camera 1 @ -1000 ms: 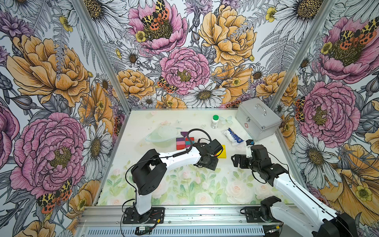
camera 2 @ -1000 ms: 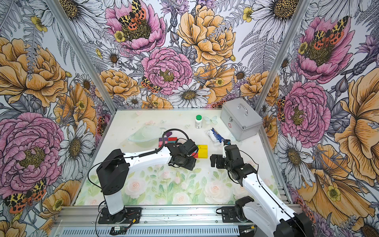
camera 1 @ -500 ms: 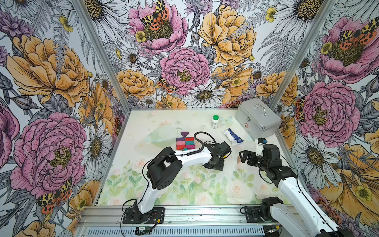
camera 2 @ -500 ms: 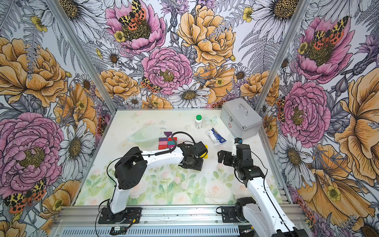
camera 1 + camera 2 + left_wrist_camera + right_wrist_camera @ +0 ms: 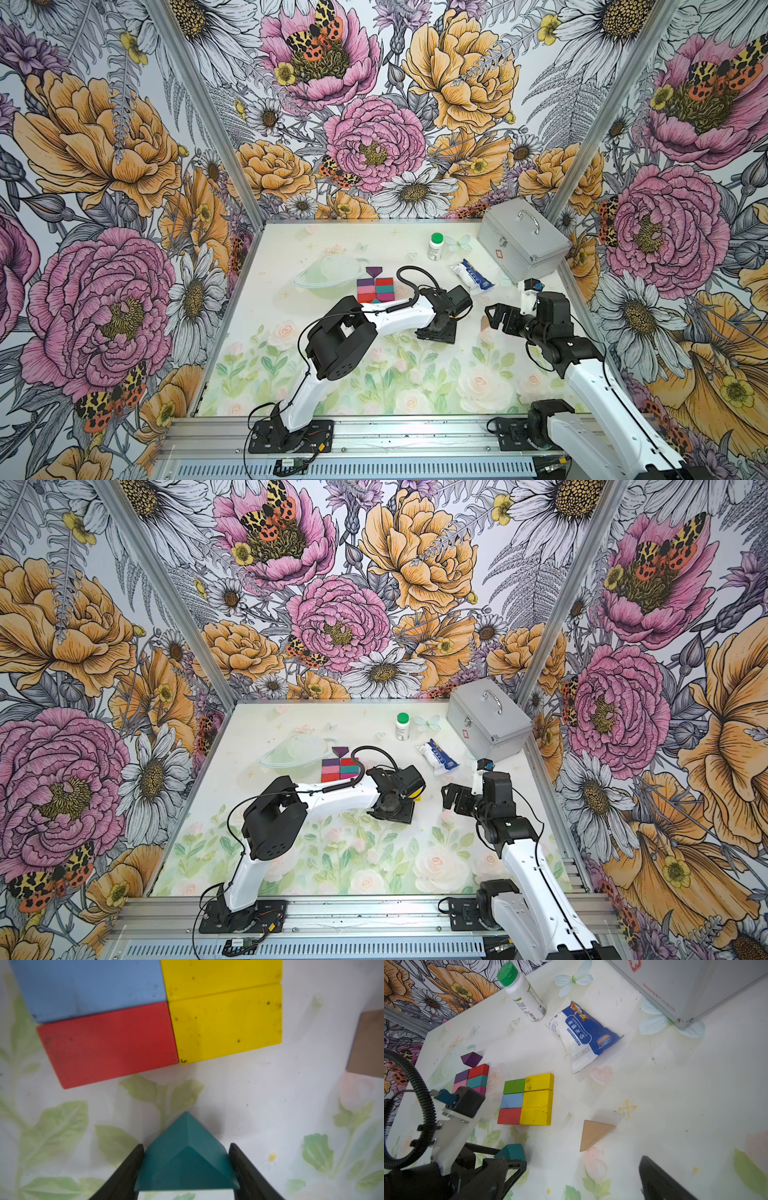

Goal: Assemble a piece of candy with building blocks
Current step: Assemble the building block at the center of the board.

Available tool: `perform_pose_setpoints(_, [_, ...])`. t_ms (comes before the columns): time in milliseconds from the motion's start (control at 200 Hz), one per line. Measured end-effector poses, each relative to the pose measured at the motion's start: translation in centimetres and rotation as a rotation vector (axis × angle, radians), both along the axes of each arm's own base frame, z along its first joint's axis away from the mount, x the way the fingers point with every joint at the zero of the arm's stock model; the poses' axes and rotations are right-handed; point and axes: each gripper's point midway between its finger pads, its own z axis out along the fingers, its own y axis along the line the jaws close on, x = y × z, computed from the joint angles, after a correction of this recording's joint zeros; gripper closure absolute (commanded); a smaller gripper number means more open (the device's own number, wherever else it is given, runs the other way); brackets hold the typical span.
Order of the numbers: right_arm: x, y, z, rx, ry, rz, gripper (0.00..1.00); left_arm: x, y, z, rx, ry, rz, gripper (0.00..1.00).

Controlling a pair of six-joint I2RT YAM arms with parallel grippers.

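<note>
Top views high, frontal; wrist views near, sharing yellow blocks (image 5: 226, 1022)

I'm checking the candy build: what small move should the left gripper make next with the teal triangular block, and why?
Probably ease the left gripper forward, carrying the teal triangular block until its tip meets the seam between the red rectangular block and the adjoining yellow rectangular block. Its fingers clasp the block's sides, the tip points near that seam, and only bare table lies between.
</note>
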Motion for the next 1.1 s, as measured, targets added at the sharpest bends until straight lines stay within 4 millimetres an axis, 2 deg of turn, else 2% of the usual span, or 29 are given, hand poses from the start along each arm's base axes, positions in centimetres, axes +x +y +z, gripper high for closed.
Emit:
perform_pose_setpoints(255, [0.1,-0.2,0.1,0.012,-0.003,-0.004,0.00,0.8,0.5,-0.2,0.008,-0.002,0.024,0.34])
perform_pose_setpoints(1101, [0.2,-0.6,0.3,0.023,-0.009,-0.012,0.00,2.2,-0.4,-0.1,-0.007,-0.015,0.040,0.32])
